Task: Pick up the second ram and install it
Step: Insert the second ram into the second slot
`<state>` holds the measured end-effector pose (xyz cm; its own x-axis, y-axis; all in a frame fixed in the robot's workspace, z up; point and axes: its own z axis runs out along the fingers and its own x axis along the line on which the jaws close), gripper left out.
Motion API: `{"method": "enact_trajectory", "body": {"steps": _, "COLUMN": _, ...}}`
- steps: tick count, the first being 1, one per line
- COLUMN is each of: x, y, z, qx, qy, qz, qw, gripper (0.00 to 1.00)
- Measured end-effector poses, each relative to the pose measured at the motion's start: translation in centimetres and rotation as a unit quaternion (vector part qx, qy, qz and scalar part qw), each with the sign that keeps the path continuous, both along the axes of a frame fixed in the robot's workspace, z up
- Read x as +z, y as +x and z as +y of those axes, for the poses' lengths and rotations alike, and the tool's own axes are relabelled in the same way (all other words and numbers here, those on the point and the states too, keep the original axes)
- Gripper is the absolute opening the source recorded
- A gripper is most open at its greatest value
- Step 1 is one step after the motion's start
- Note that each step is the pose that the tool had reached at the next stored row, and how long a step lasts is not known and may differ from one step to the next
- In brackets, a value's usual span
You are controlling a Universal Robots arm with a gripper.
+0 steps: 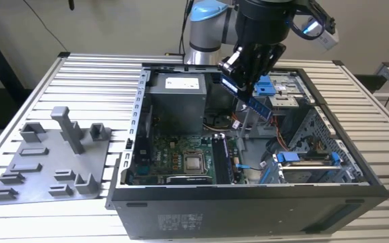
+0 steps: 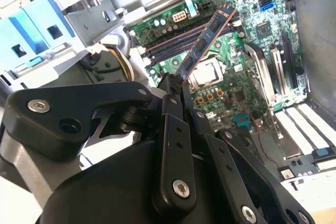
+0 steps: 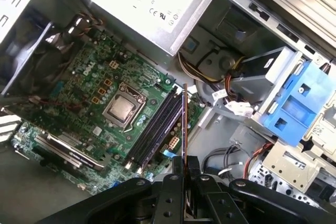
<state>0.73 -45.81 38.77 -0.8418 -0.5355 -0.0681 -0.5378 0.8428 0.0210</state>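
The second ram (image 1: 254, 100) is a long thin stick with chips and a pale label, hanging tilted above the open computer case (image 1: 248, 202). My gripper (image 1: 239, 76) is shut on its middle. In the second wrist view the ram (image 2: 207, 35) sticks out from the black fingers (image 2: 169, 92) over the green motherboard (image 2: 252, 40). It appears edge-on (image 3: 184, 124) in the first wrist view, above the gripper (image 3: 185, 165) and close beside the long black memory slots (image 3: 156, 124). The ram's lower end is in the air, apart from the slots (image 1: 222, 159).
Inside the case are a grey power supply (image 1: 174, 96), the processor (image 1: 194, 163), blue drive brackets (image 1: 265, 86) (image 1: 306, 158) and loose cables (image 3: 210, 72). A grey fixture plate with blocks (image 1: 52, 157) lies on the slatted table at the exterior view's left.
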Motion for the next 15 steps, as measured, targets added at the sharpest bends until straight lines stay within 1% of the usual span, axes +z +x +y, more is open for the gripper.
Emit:
{"method": "enact_trajectory", "body": {"steps": 7, "x": -0.09, "y": 0.00, "z": 0.00, "qx": -0.017, "qy": 0.0000, "qz": 0.0000, "qw": 0.9999, "gripper": 0.14}}
{"method": "enact_trajectory", "body": {"steps": 15, "x": -0.18, "y": 0.00, "z": 0.00, "qx": -0.034, "qy": 0.0000, "qz": 0.0000, "qw": 0.9994, "gripper": 0.14}}
